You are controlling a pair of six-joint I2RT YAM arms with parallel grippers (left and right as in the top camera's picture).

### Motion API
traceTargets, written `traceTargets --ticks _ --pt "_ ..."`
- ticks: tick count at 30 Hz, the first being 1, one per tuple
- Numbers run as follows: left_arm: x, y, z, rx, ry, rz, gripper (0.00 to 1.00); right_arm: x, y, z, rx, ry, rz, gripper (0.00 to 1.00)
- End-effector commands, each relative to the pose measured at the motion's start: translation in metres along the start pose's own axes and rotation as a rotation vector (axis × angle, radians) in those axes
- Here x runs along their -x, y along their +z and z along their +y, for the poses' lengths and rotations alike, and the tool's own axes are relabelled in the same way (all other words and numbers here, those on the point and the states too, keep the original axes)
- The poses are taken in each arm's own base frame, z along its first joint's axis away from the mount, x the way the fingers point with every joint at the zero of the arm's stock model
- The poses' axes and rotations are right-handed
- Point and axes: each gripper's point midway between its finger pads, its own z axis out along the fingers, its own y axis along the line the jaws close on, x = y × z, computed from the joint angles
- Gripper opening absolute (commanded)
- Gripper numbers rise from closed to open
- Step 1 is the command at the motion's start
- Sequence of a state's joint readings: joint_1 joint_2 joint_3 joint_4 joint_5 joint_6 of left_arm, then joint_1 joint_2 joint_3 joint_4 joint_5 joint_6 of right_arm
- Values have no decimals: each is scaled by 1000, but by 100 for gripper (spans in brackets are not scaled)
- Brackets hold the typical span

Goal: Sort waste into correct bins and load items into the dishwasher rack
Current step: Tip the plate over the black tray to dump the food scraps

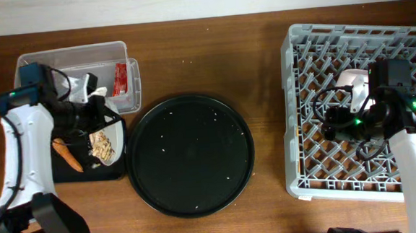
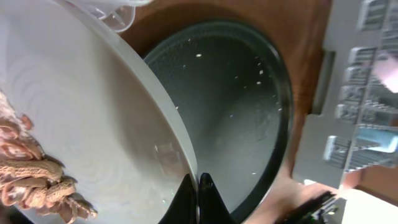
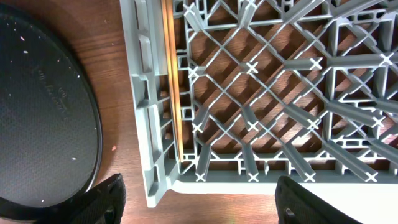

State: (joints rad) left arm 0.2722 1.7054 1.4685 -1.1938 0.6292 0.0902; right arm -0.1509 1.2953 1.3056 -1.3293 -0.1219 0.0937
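The left gripper [image 2: 196,190] is pinching the rim of a white round bowl [image 2: 93,118]. Its two dark fingers are nearly closed, one on each side of the thin edge. In the overhead view the left gripper [image 1: 107,117] is holding this bowl [image 1: 112,140] tilted. Beige crumbly food scraps [image 2: 31,180] are lying in a heap against the inner wall of the bowl.

Seen from overhead, the bowl is hanging above a shallow black rectangular tray [image 1: 81,172]. An orange carrot-like stick [image 1: 66,155] is lying on that tray, just beside the bowl. Behind the tray, a clear plastic rectangular tub [image 1: 74,54] is sitting at the table's far left. It is holding a red snack wrapper [image 1: 121,77] and a crumpled white tissue [image 1: 83,86], the latter partly hidden by the arm.

A large round black tray [image 1: 190,155], speckled with pale crumbs, is lying to the right of the bowl on the brown wooden table [image 1: 212,58].

The right gripper [image 3: 199,190] is standing wide open with nothing between its fingers [image 3: 106,199]. It is hovering over the left edge of a large square grey plastic crate [image 3: 149,124], whose lattice floor is filling the right wrist view. From overhead, the crate [image 1: 306,60] is occupying the right side of the table, and the right gripper [image 1: 329,123] is poised above its inside.
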Motion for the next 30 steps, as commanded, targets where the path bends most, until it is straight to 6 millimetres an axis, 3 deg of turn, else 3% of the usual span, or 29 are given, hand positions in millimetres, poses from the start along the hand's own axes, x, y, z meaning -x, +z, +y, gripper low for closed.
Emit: traceTargets --ticks 1,8,11,21,27,29,30 --pt "10 -27 -17 -149 32 -88 0 1 -1 -1 0 -3 -2 77" --pt "10 -50 8 -182 -62 -145 0 1 -1 -1 0 -2 -2 77" --pt "12 -57 3 -240 -49 -171 0 0 -1 -1 0 -2 1 77" --pt "10 -67 21 -273 -75 -214 0 -1 -1 -1 -1 -1 9 77" --pt "5 -69 11 -329 -49 -211 0 -3 -1 -2 -2 0 14 76" --pt "9 -63 38 -212 -125 -202 0 -2 -1 -2 -2 0 13 77" --pt "6 -65 25 -293 -148 -192 0 -3 -1 -1 -1 0 14 77"
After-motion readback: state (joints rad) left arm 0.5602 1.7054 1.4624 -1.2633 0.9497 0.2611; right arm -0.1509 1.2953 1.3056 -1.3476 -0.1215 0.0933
